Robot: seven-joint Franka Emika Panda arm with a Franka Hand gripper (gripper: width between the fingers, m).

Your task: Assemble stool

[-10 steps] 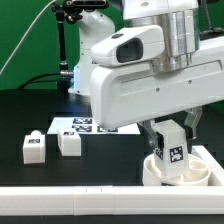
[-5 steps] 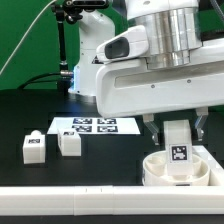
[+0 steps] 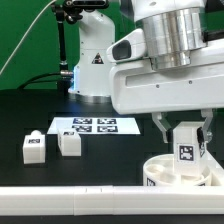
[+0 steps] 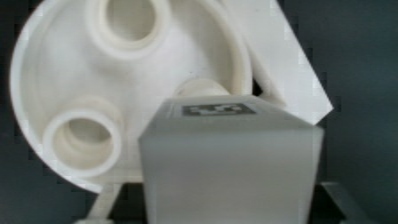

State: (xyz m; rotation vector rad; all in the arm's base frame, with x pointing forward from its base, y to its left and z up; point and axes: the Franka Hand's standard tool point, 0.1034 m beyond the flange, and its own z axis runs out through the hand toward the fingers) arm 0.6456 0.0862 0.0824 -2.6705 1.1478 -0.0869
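The stool's round white seat (image 3: 160, 173) lies on the black table at the exterior view's lower right. My gripper (image 3: 186, 138) is shut on a white block-shaped leg (image 3: 187, 150) with a tag on its face, held upright over the seat's right part. In the wrist view the leg (image 4: 231, 160) fills the foreground. Behind it is the seat (image 4: 71, 70), showing two round sockets. Two more tagged legs (image 3: 33, 148) (image 3: 68, 142) lie on the table at the exterior view's left. Whether the held leg touches the seat is hidden.
The marker board (image 3: 95, 125) lies flat between the loose legs and the arm. A long white border rail (image 3: 70, 205) runs along the near table edge. The robot's base (image 3: 85, 60) stands behind the board.
My gripper has moved toward the exterior view's right with the leg in it, from over the seat's middle to its right part. The loose legs have not moved.
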